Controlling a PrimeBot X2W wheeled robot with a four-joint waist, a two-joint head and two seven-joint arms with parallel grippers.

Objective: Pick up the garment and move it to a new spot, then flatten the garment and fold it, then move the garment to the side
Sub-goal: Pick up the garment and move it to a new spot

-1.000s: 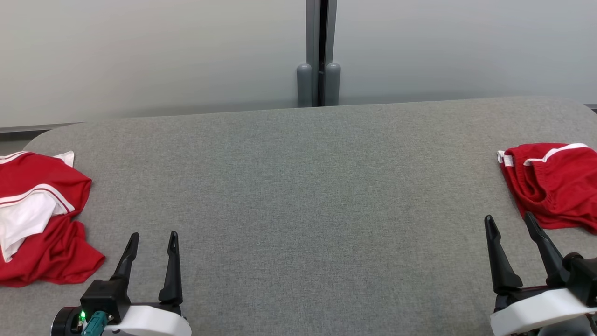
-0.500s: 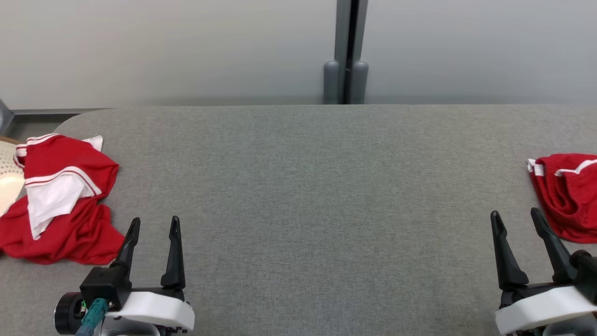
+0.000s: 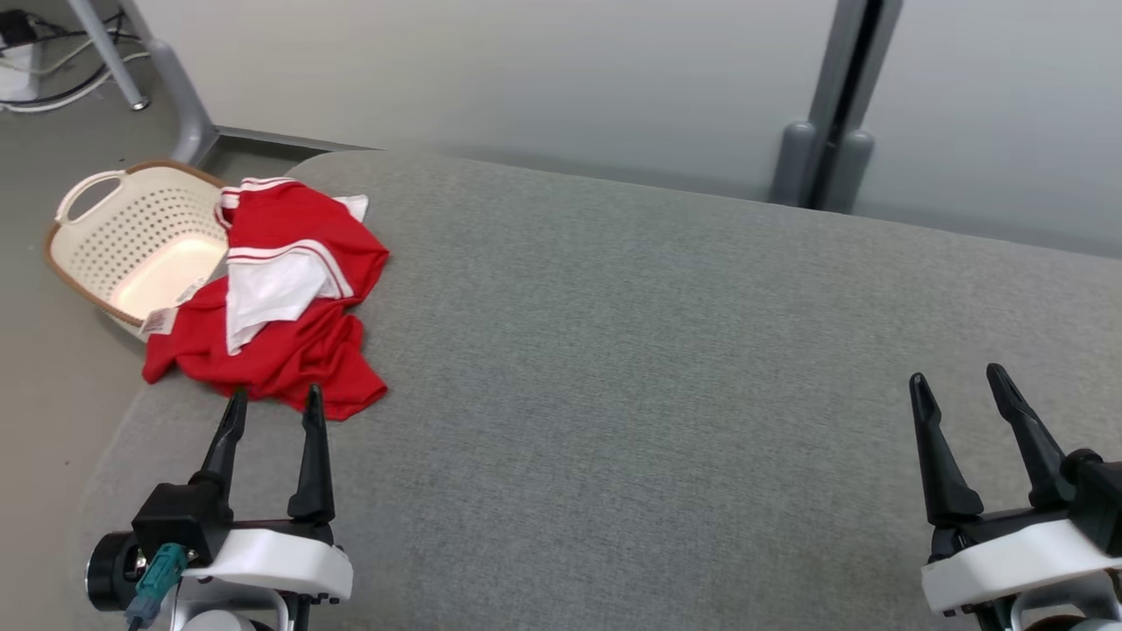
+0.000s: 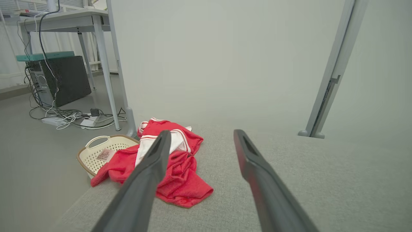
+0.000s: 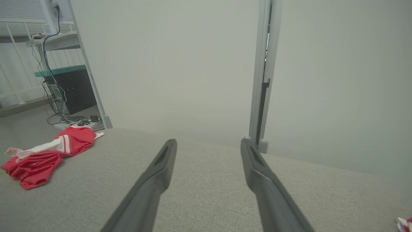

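- The garment (image 3: 280,307) is red with white stripes and a white part.
- It lies in a crumpled heap on the grey table (image 3: 614,350), near the far left corner.
- One side of it hangs over the table's left edge, above the basket (image 3: 114,237).
- A small paper tag sticks out on that side.
- The basket is cream with little holes and a brown rim. It stands on the floor, just beside the table's left end.
- The left gripper (image 3: 276,393) is open. Its two dark fingers stand apart and hold nothing.
- In the head view its tips are right at the near edge of the garment. They do not touch it.
- In the left wrist view the garment is in front of the fingers and a bit to the left.
- The right gripper (image 3: 956,374) is open too, and it holds nothing.
- It is over the right part of the table, well apart from the garment.
- In the right wrist view a bit of red cloth (image 5: 405,224) peeks in at the bottom right corner.
- A pale wall stands behind the table, with a grey post (image 3: 833,114) in it.
- Past the basket there is a desk (image 4: 64,22) with a black box (image 4: 61,80) and wires on the floor under it.
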